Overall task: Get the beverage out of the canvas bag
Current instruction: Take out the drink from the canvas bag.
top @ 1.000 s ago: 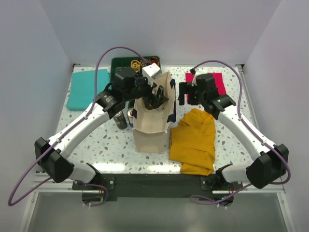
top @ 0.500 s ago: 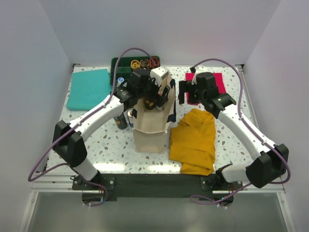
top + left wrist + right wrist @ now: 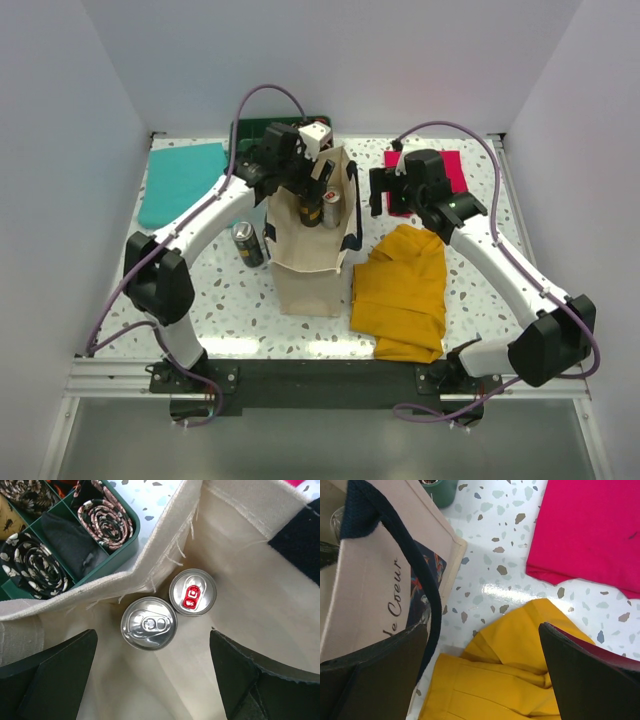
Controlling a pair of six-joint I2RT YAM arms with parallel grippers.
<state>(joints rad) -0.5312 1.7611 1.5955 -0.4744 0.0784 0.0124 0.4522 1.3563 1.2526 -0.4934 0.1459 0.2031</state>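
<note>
White speckled table (image 3: 230, 290) with plain pale walls around it. Far left there's a teal cloth (image 3: 180, 180), then a loose can (image 3: 247, 243) standing on the table just left of the bag. The green tray (image 3: 134, 527) of rolled ties sits right behind the bag's back edge.

The bag (image 3: 310, 265) is mid-table, standing upright, long axis vertical, mouth facing straight up. Two cans stand upright side by side on its floor, tops up: silver-tab can (image 3: 149, 623) and red-tab can (image 3: 192, 592), touching or nearly so.

The left gripper (image 3: 152, 665) hangs over the mouth with its fingers spread wide and nothing in them. Looking down from the wrist, the silver-tab can is about midway between the fingers and the red-tab can is a bit further on.

The right gripper (image 3: 480, 665) is just off the bag's right side, above the edge of the yellow cloth (image 3: 405, 295). It's also spread wide and holding nothing. Can't tell if its left finger touches the navy handle (image 3: 415, 565). There's a red cloth (image 3: 590, 530) at the far right.
</note>
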